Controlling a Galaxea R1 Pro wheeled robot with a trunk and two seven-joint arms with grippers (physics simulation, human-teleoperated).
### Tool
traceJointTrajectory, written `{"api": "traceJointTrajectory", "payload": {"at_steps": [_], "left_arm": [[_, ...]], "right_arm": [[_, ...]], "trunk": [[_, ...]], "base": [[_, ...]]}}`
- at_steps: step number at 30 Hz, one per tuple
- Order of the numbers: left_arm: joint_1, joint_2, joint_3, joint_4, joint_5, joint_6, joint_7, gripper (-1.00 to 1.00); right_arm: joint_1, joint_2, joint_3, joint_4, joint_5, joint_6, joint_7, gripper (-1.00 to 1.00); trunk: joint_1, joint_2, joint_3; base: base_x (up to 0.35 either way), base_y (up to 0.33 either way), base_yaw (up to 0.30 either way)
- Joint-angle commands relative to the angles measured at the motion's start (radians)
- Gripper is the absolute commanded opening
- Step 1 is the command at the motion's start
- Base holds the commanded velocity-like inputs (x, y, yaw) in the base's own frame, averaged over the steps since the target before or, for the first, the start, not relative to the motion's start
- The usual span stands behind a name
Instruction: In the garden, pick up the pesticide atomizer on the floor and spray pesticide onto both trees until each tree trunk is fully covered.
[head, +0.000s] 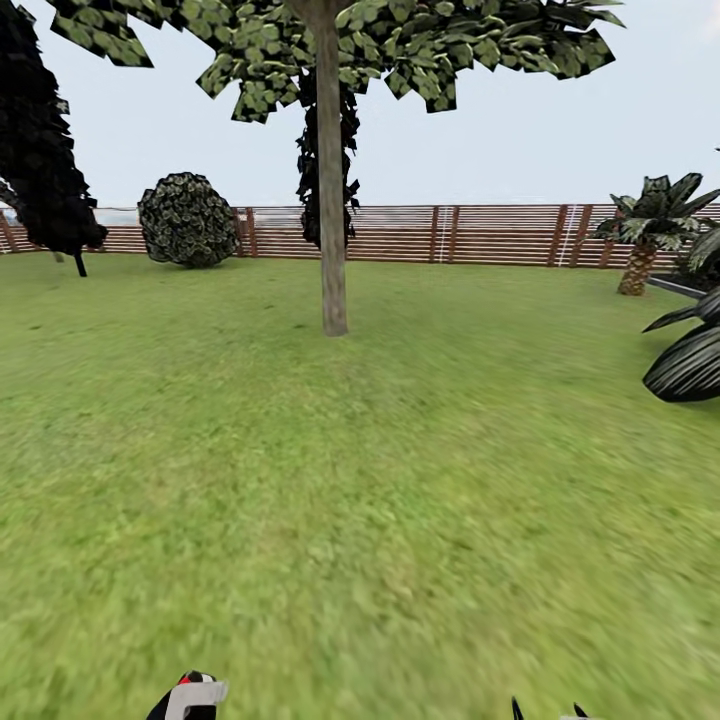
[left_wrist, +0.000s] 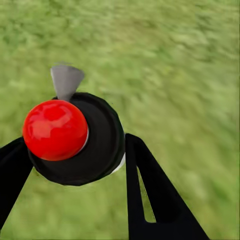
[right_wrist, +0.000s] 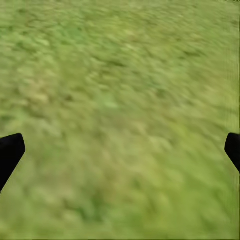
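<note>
One tree stands ahead of me on the lawn, its straight grey-tan tree trunk (head: 332, 200) rising into a blocky green canopy (head: 340, 40). No white specks show on the bark from here. My left gripper (left_wrist: 75, 150) is shut on the pesticide atomizer (left_wrist: 75, 137), a black round body with a red ball top and a grey nozzle; its top (head: 195, 695) pokes into the head view at the bottom edge. My right gripper (right_wrist: 120, 150) hangs open over bare grass, its fingertips (head: 545, 712) just showing in the head view.
A brown slat fence (head: 450, 235) closes the lawn behind the tree. A round dark bush (head: 187, 220) and a dark columnar tree (head: 40, 150) stand left. A small palm (head: 645, 230) and striped broad-leaved plants (head: 690, 360) line the right side. Open grass (head: 350, 500) lies between me and the trunk.
</note>
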Motion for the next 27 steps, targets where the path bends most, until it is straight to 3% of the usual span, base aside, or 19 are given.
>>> {"api": "traceJointTrajectory", "payload": {"at_steps": [1, 27], "left_arm": [[0.0, 0.0, 0.0, 0.0, 0.0, 0.0, 0.0, -1.0], [0.0, 0.0, 0.0, 0.0, 0.0, 0.0, 0.0, -1.0]], "right_arm": [[0.0, 0.0, 0.0, 0.0, 0.0, 0.0, 0.0, 1.0], [0.0, 0.0, 0.0, -0.001, 0.001, 0.0, 0.0, 1.0]], "trunk": [[0.0, 0.0, 0.0], [0.0, 0.0, 0.0]], "base": [[0.34, 0.0, 0.0], [0.34, 0.0, 0.0]]}}
